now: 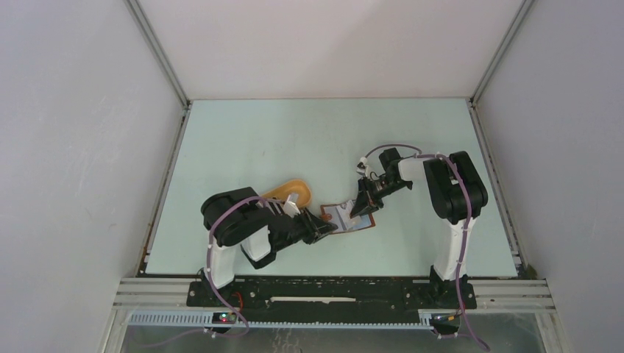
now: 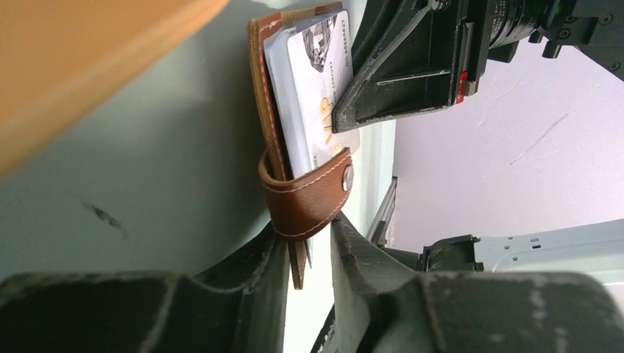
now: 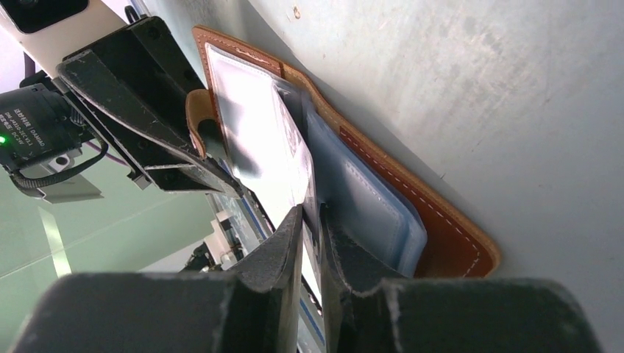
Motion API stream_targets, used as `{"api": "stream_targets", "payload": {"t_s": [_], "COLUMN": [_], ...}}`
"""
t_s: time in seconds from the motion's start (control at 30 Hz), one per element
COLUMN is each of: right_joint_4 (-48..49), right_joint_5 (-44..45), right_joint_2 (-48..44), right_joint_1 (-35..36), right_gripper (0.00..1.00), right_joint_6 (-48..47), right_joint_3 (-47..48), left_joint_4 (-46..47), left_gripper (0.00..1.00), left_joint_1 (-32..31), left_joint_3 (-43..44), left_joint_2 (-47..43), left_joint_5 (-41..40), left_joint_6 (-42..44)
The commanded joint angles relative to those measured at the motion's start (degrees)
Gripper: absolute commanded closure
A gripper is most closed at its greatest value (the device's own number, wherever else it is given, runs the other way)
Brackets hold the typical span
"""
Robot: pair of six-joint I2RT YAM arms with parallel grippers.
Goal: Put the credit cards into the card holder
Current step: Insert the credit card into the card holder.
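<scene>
Card holder [image 1: 352,218] lies open on table [image 1: 294,140], mid-front, betw both arms. Card [image 2: 313,95] lies against its inner face, long axis along the pocket. R gripper [image 3: 309,209] nipped shut on card edge. L gripper [image 2: 306,232] a bit open, straddling holder's strap end, not clamping.

I'm driving this from afar, and it reads as a robotics lab cell. Plain white panels [image 1: 73,147] box in a pale green table [image 1: 294,140], aluminium framing [image 1: 158,53] climbs the upper corners, and a black mounting plate [image 1: 331,292] spans the bottom.
</scene>
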Motion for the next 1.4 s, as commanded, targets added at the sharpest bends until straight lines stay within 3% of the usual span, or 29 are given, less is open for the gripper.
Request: {"api": "stream_targets", "payload": {"t_s": [0.0,0.3,0.53,0.87,1.37], "right_joint_4": [-0.2,-0.4,-1.0,-1.2,-2.4], "right_joint_5": [2.3,1.7,1.8,2.1,5.0], "right_joint_2": [0.8,0.8,0.9,0.9,-0.4], "right_joint_1": [0.5,0.5,0.5,1.2,2.3], "right_gripper": [0.8,0.8,0.8,0.8,0.78], "right_joint_6": [-1.5,-1.7,-2.1,-2.1,-4.0], "right_joint_3": [1.5,1.7,1.9,2.2,3.3], "left_joint_4": [-0.2,-15.1,-19.7,-18.5,-7.9], "left_gripper": [0.67,0.64,0.71,0.89,0.95], "left_joint_1": [0.0,0.2,0.3,0.4,0.6], "left_joint_3": [-0.9,0.8,2.2,2.0,-0.3], "left_joint_2": [-0.7,-8.3,-9.9,-9.1,-3.9], "left_joint_5": [0.6,-1.5,-1.8,-2.0,-0.7], "left_joint_6": [2.1,7.2,8.7,8.4,5.2]}}
